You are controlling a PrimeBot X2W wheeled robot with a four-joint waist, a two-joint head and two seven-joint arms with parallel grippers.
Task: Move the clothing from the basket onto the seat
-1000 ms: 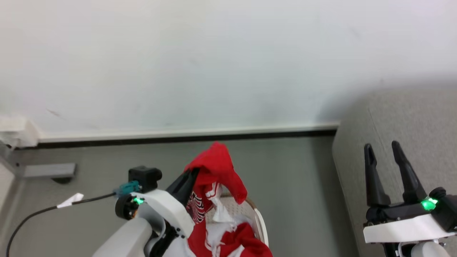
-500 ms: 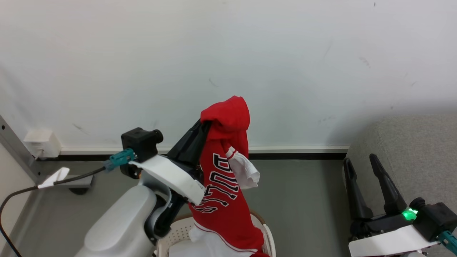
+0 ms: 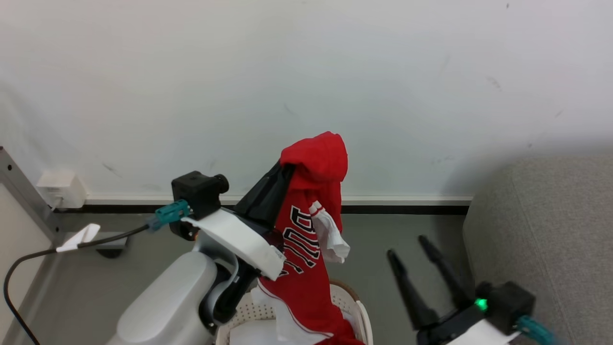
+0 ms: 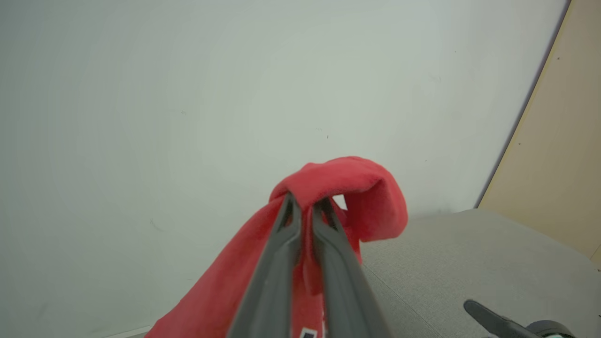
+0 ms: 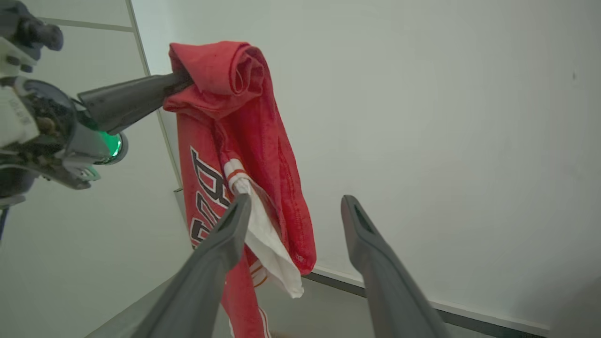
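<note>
A red jersey with black white-outlined lettering hangs from my left gripper, which is shut on its bunched top fold, well above the basket. In the left wrist view the gripper pinches that red fold. The jersey's lower end reaches down into the basket, where more white fabric lies. My right gripper stands open and empty to the right of the jersey, between it and the grey seat. Through the right wrist view the jersey hangs just beyond the open right gripper.
A white wall with a dark baseboard runs behind everything. A wall socket and a black cable sit at the left. Grey floor lies between basket and seat. A tan panel borders the wall by the seat.
The head camera tilted up. My left gripper has lifted the jersey out of the basket so it hangs unfurled. My right gripper has swung left, away from the seat toward the jersey.
</note>
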